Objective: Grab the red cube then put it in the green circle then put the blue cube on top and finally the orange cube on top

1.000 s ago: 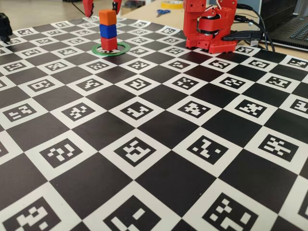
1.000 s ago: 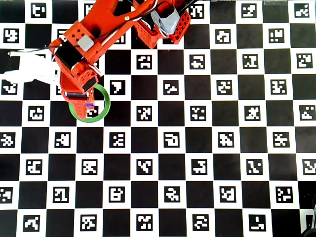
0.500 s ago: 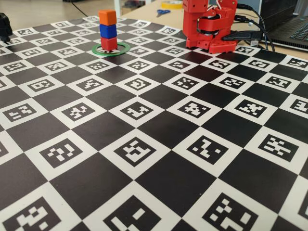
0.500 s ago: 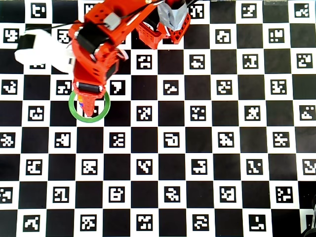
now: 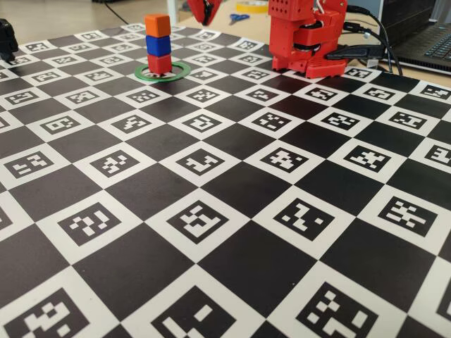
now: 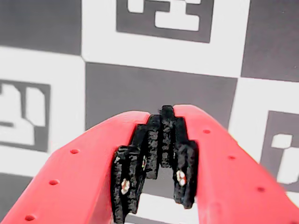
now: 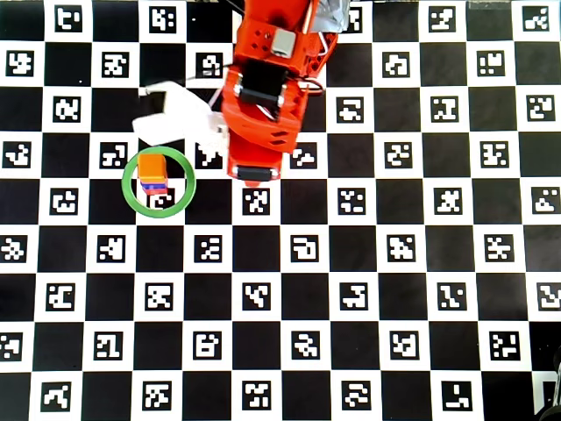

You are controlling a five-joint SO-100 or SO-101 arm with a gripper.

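Note:
In the fixed view a three-cube stack stands inside the green circle: the red cube at the bottom, the blue cube on it, the orange cube on top. From overhead, the orange cube covers most of the stack. Only a sliver of the blue cube shows inside the green circle. My gripper hangs to the right of the stack, apart from it, and its tip shows at the top edge of the fixed view. In the wrist view the gripper is shut with nothing in it, above the checkered mat.
The red arm base stands at the back of the marker-patterned mat. Behind it lie scissors, a yellow tape roll, cables and a laptop. A black object sits at the far left edge.
The arm has left the stack, risen and swung right in the overhead view. The three cubes stay stacked in the green circle, unmoved.

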